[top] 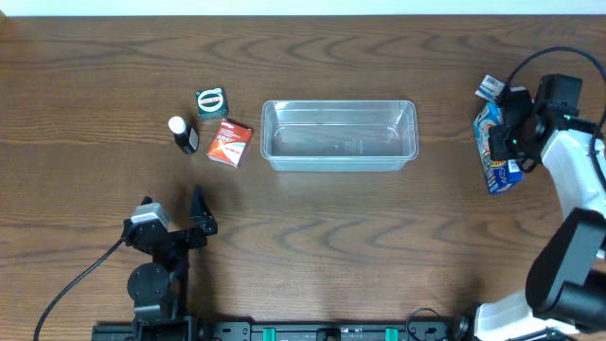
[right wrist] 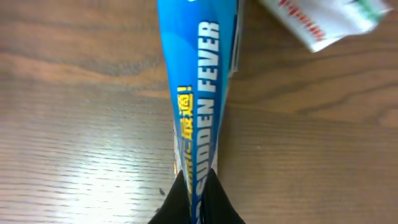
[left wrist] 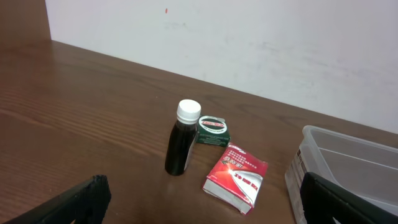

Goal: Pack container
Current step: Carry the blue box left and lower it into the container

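The clear plastic container (top: 339, 134) sits in the middle of the table, with nothing visible inside; its corner shows in the left wrist view (left wrist: 339, 162). My right gripper (top: 512, 133) at the far right is shut on a blue fever-patch packet (top: 490, 152), pinching its edge (right wrist: 198, 124). My left gripper (top: 194, 213) is open and empty, near the front left. Ahead of it stand a dark bottle with a white cap (left wrist: 182, 140), a green square box (left wrist: 213, 130) and a red and white box (left wrist: 237, 176), all left of the container.
A small white packet (top: 489, 87) lies just beyond the blue packet; it also shows in the right wrist view (right wrist: 323, 18). The bottle (top: 183, 134), green box and red box (top: 230, 142) cluster near the container's left end.
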Robot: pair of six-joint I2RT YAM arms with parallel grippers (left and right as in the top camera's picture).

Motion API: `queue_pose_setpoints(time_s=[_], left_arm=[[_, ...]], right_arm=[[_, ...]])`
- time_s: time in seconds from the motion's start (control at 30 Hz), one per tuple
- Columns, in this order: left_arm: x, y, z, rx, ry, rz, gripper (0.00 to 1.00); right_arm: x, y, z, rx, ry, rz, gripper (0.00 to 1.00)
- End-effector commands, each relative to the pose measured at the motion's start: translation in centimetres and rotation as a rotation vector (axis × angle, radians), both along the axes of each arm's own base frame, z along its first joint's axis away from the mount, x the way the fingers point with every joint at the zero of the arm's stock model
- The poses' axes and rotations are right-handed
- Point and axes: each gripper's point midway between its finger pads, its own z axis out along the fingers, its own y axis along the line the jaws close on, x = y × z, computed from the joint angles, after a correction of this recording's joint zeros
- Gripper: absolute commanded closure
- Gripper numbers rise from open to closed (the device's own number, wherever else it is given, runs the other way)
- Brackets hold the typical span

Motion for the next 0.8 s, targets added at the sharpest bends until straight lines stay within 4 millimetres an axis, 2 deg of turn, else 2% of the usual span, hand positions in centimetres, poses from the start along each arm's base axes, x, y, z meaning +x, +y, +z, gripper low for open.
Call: queue_pose_setpoints(time_s=[0.0,0.17,0.23,0.37,0.47,0.53,0.63,0.77], left_arm=[[-0.1,0.4,-1.7,0.010,0.054,0.017,0.02],[-0.1,0.4,-1.7,0.010,0.054,0.017,0.02],[-0.1,0.4,-1.7,0.010,0.054,0.017,0.02],[-0.1,0.4,-1.7,0.010,0.054,0.017,0.02],[-0.1,0.4,-1.7,0.010,0.054,0.017,0.02],[-0.1,0.4,-1.7,0.010,0.054,0.017,0.02],[-0.1,0.4,-1.7,0.010,0.054,0.017,0.02],[-0.1,0.4,-1.7,0.010,0.054,0.017,0.02]], right_arm=[[1.1,1.4,6.8,0.035,-0.179,-0.009,0.99],[0.8,5.9,14.8,0.055,-0.389,0.144,0.99],[0.0,9.1,17.7,0.015,-0.470,0.304,0.99],[-1.9,15.2,20.9,-0.085,-0.578,0.611,0.99],[-3.4,20.0,21.9,-0.166,-0.635,0.863,0.99],[-3.9,22.2,21.9,-0.215,-0.655,0.976,0.99],[-3.9,24.1,21.1,-0.299,-0.648,1.091,0.99],[-3.6,25.5,18.8,-0.364,-0.602,1.224,0.99]])
